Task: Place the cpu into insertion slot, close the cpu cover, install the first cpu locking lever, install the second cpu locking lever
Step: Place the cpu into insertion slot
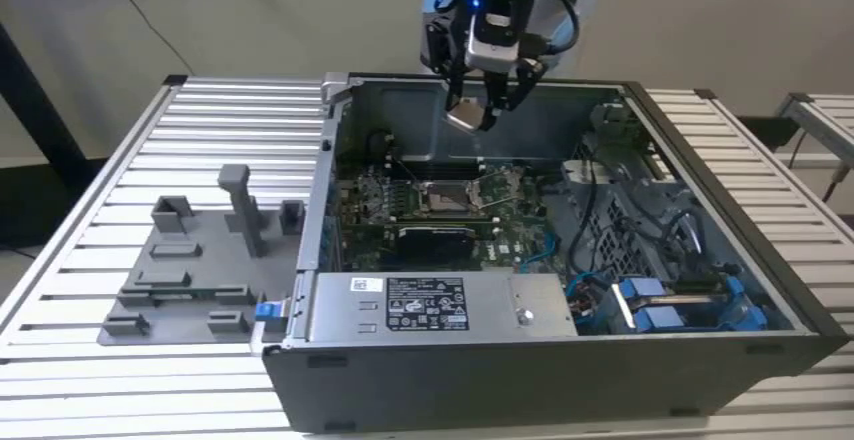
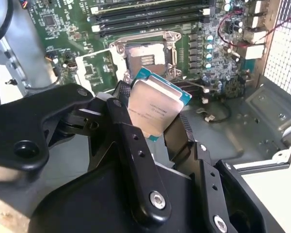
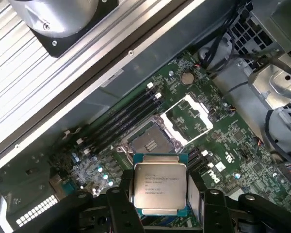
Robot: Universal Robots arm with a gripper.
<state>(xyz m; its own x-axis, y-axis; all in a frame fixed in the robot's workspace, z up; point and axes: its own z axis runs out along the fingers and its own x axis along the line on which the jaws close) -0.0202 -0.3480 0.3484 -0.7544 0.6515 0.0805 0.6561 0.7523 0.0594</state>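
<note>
While my gripper hangs over the computer case, I see its jaws clamped on the cpu | cpu aloft (tilted), well above the insertion slot | cpu cover lies flipped open beside the slot.

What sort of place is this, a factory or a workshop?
Probably a robotics test bench: a slatted metal table, an open computer case on it, and a gripper holding the cpu over the motherboard.

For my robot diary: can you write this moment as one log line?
gripper: shut on cpu | cpu: in air, clear of slot | slot: empty | cover: open
</note>
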